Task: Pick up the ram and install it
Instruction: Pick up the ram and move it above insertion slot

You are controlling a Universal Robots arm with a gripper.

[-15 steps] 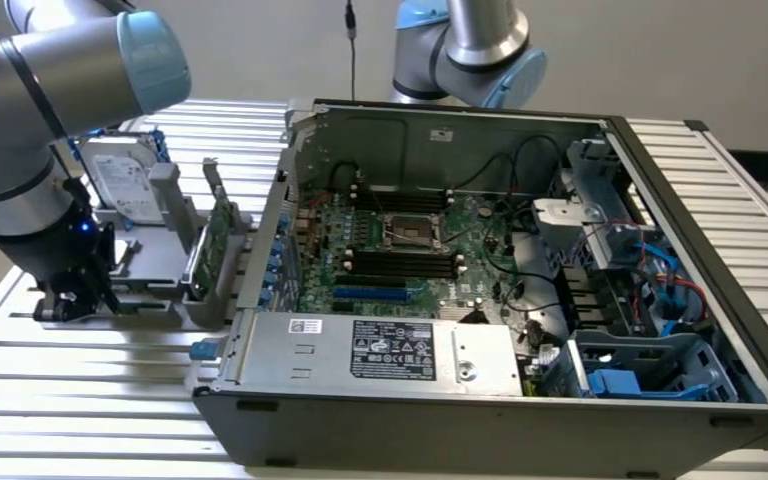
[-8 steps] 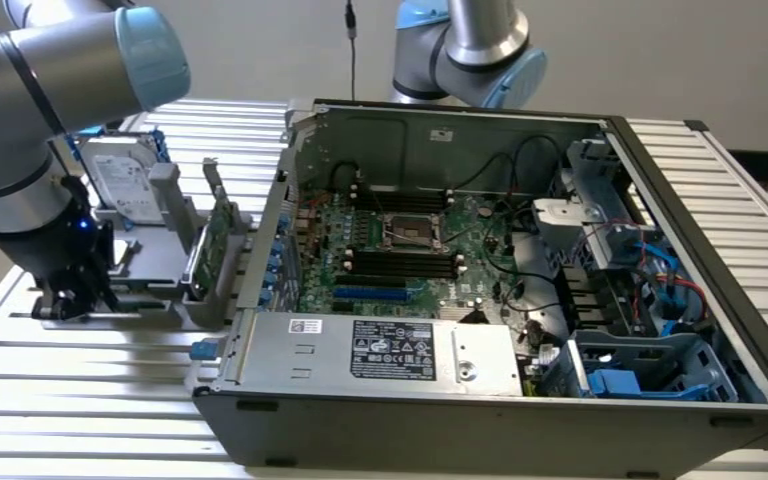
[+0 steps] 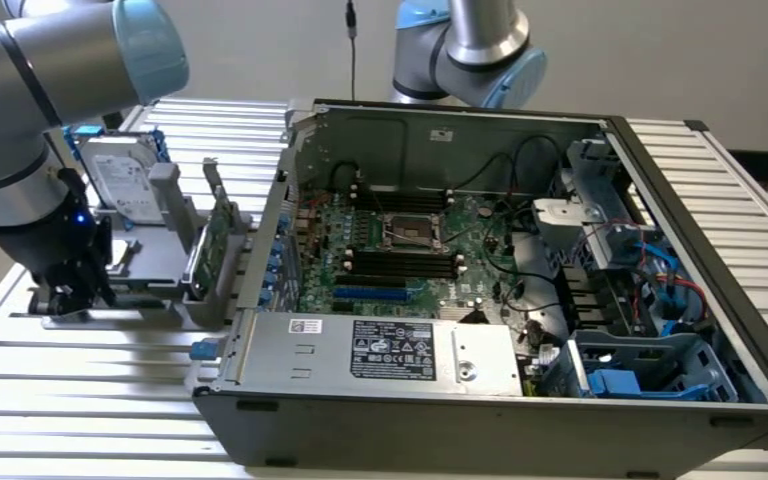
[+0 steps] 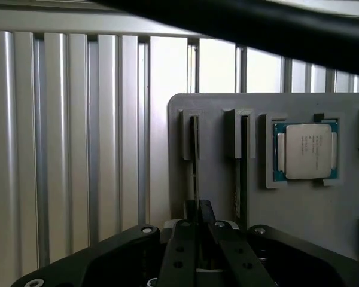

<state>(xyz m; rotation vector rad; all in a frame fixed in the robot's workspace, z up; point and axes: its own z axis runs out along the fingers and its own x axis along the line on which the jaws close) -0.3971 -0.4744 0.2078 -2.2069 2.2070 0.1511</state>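
While pale wall (image 3: 264, 50) stands behind slatted metal table (image 3: 91, 390), gripper (image 4: 198, 216) clamped on ram (image 4: 195, 149) in grey holder (image 4: 215, 191)

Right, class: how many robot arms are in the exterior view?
2. One arm is at the exterior view's left, over the grey parts holder; the other arm is behind the open computer case. Others may be hidden.
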